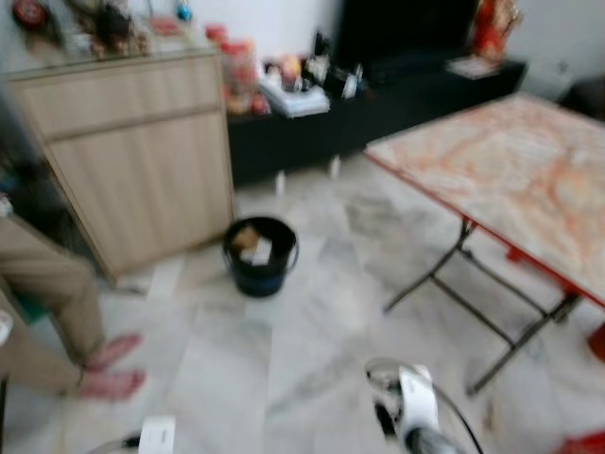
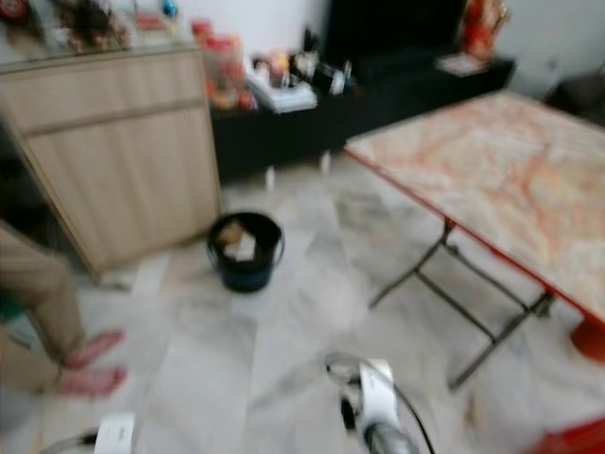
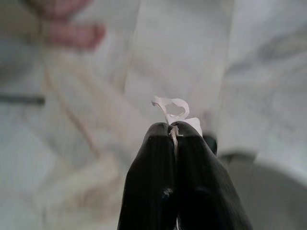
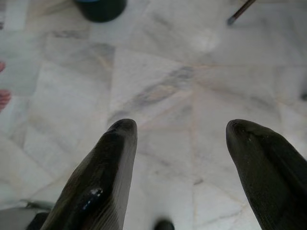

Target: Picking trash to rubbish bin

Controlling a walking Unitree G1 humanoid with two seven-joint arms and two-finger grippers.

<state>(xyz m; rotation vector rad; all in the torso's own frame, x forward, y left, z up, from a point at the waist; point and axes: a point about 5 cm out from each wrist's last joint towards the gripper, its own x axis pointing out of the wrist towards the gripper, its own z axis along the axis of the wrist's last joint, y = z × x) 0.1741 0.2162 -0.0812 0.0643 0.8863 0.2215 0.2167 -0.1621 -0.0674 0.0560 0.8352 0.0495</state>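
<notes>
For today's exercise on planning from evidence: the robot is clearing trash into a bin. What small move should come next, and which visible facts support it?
Probably walk forward toward the black bin, keeping the grip. The left gripper is shut on a scrap of white paper, so the pick looks done, while the bin stands some way ahead on the marble floor beside the wooden cabinet. The right gripper is open and holds nothing.

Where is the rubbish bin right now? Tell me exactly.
The rubbish bin stands on the marble floor ahead of the robot, slightly to its left, just off the corner of the wooden cabinet and left of the folding table. It already holds some trash.
</notes>
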